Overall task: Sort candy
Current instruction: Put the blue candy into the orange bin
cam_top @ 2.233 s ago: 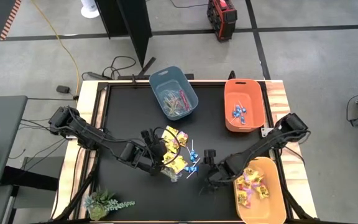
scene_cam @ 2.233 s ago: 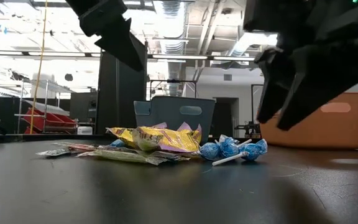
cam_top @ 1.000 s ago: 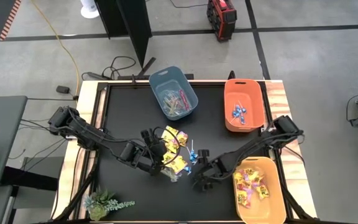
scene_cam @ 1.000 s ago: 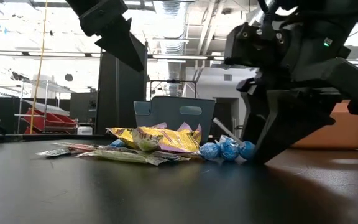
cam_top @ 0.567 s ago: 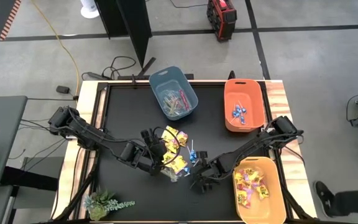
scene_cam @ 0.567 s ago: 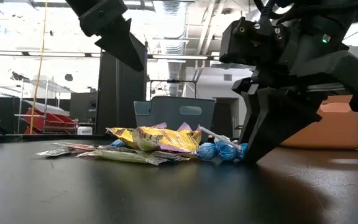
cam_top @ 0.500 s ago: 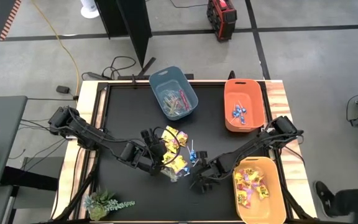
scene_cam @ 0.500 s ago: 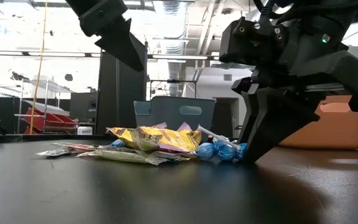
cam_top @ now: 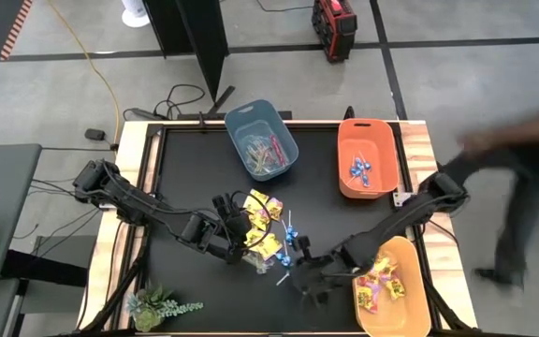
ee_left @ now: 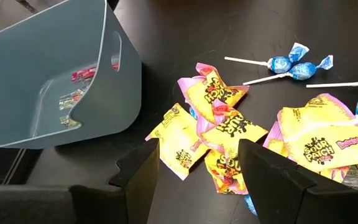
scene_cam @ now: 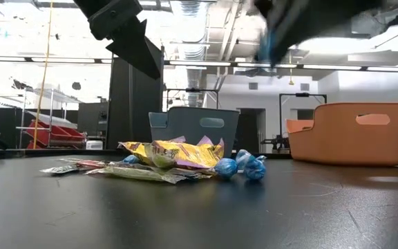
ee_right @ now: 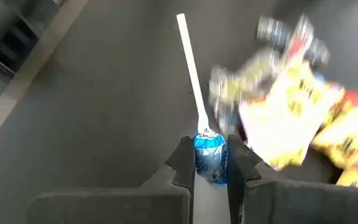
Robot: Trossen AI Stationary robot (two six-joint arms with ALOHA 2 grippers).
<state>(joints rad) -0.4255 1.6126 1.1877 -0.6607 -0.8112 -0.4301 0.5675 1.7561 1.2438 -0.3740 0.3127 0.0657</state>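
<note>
— Right gripper [ee_right: 211, 163], then?
— Clamped on a lollipop [ee_right: 210, 159], fingers narrow round the blue head, white stick pointing out past the tips. Seen from above, lifted off the pile [cam_top: 262, 227] and hanging over the black table [cam_top: 185, 168], toward the front, just left of the front orange bin [cam_top: 419, 281].

— And the left gripper [ee_left: 197, 167]?
— Wide, holding nothing. Hovering over the pile, fingers straddling the yellow packets [ee_left: 225, 134]. Blue bin [ee_left: 48, 81] just beside, tilted toward the wrist camera there, a few pink sticks [ee_left: 86, 73] inside.

— Rest of the candy?
— Mostly heaped mid-table: yellow packets with red print, clear-wrapped sticks underneath at the pile's left in the low view. About four loose lollipops [scene_cam: 240, 166] lying at the pile's right edge, touching the table. Also showing in the left wrist view, beyond the packets.

— Bins?
— Blue one [cam_top: 260, 139] at the back with sticks. Back orange one [cam_top: 368, 131] with blue lollipops [cam_top: 359, 170]. Front one with yellow packets [cam_top: 377, 279].

— Anything else?
— Small plant [cam_top: 152, 307] on the front left corner. Blurred dark shape at the right, off the table, probably a person [cam_top: 522, 178]
</note>
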